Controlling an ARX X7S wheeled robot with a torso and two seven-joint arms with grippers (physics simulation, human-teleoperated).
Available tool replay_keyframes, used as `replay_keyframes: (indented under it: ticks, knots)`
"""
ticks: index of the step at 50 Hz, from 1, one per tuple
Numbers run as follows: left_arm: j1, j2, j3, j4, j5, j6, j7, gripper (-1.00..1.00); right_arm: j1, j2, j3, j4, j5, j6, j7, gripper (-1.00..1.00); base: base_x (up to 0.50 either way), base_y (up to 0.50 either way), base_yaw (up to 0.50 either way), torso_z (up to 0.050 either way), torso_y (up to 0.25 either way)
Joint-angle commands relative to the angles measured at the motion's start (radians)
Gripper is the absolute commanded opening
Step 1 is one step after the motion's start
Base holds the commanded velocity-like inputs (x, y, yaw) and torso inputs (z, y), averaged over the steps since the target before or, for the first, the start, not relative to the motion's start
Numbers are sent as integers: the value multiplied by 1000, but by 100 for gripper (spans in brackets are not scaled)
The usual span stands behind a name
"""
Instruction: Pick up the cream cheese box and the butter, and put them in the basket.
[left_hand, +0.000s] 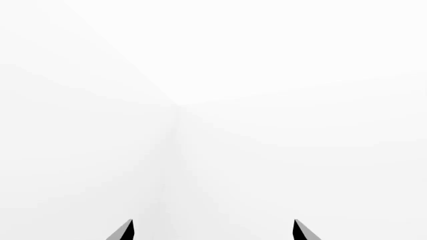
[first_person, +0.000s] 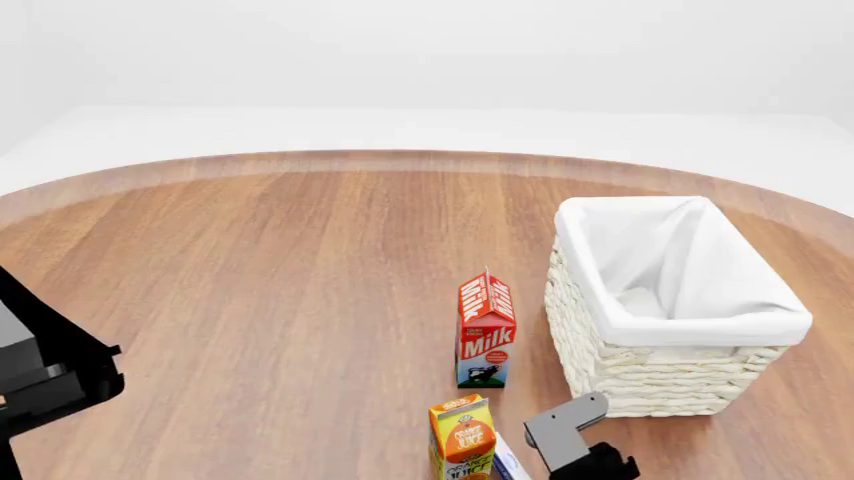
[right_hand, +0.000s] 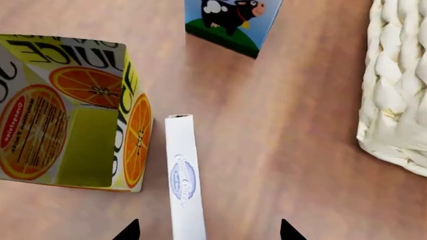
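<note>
The cream cheese box (right_hand: 183, 175) is a thin white box with a blue oval mark, lying on the wooden table beside the orange juice carton. In the head view only a sliver of the cream cheese box (first_person: 509, 462) shows at the bottom edge. My right gripper (right_hand: 208, 231) is open just above it, with the box's near end between the two fingertips and touching neither. The basket (first_person: 761, 325), white wicker with a cloth liner, stands at the right and holds nothing I can see. My left gripper (left_hand: 213, 231) is open against blank white. The butter is out of view.
An orange juice carton (first_person: 462, 435) stands right beside the cream cheese box. A milk carton (first_person: 486, 330) stands just behind it, left of the basket. The basket's woven wall (right_hand: 397, 90) is close on the gripper's other side. My left arm (first_person: 40, 370) hangs at the table's left.
</note>
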Motion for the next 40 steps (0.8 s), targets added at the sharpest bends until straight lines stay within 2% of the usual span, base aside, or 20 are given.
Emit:
replay_keyframes:
  ticks: [1, 40]
  knots:
    - [4, 20, -28, -1, 8, -3, 19, 100, 0, -32, 12, 27, -34, -15, -35, 100, 0, 0, 0, 0, 0]
    - [8, 11, -21, -9, 14, 5, 11, 100, 2, -80, -24, 121, -82, -44, -74, 100, 0, 0, 0, 0, 0]
